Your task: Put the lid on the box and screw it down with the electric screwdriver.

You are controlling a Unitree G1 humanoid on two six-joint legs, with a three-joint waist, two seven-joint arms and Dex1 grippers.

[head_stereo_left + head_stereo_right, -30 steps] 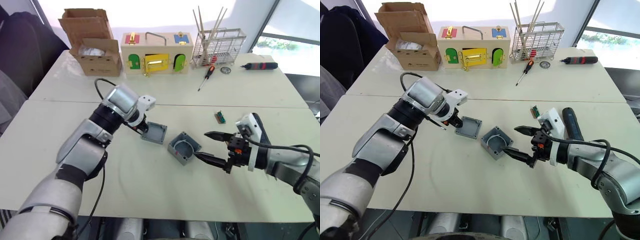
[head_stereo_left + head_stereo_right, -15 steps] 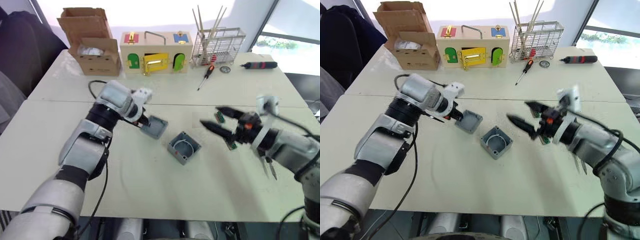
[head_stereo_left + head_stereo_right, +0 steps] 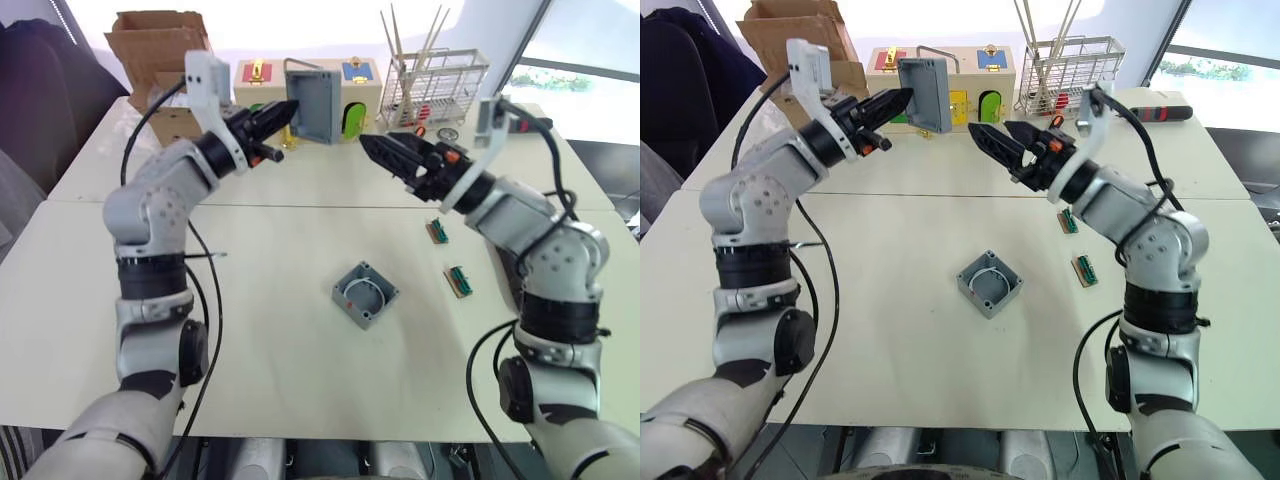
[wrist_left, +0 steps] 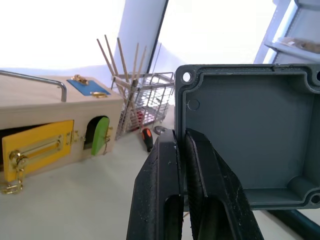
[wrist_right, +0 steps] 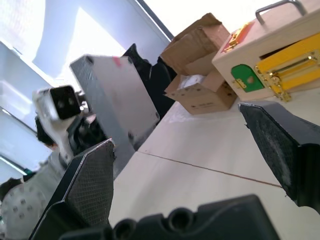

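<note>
The grey lid [image 3: 306,103] hangs high above the table's far side, standing on edge. My left gripper [image 3: 287,117] is shut on its rim; the left wrist view shows both fingers [image 4: 165,190] pinching that rim of the lid [image 4: 245,135], whose hollow inside faces the camera. My right gripper [image 3: 378,143] is raised too, open, pointing at the lid from a short way to its right with nothing between its fingers. The grey box [image 3: 365,294] sits open side up on the table's middle, apart from both grippers. The electric screwdriver is in view.
At the back stand a cardboard carton [image 3: 158,55], a wooden box with coloured doors [image 3: 262,78] and a wire rack [image 3: 436,85]. A pen-like tool with red bands [image 3: 1162,112] lies far right. Two small green connectors [image 3: 437,231] [image 3: 458,281] lie right of the grey box.
My left gripper has lifted the lid off the table and raised it high. My right gripper has left the box's side and risen toward the lid, still open. The box stays put.
</note>
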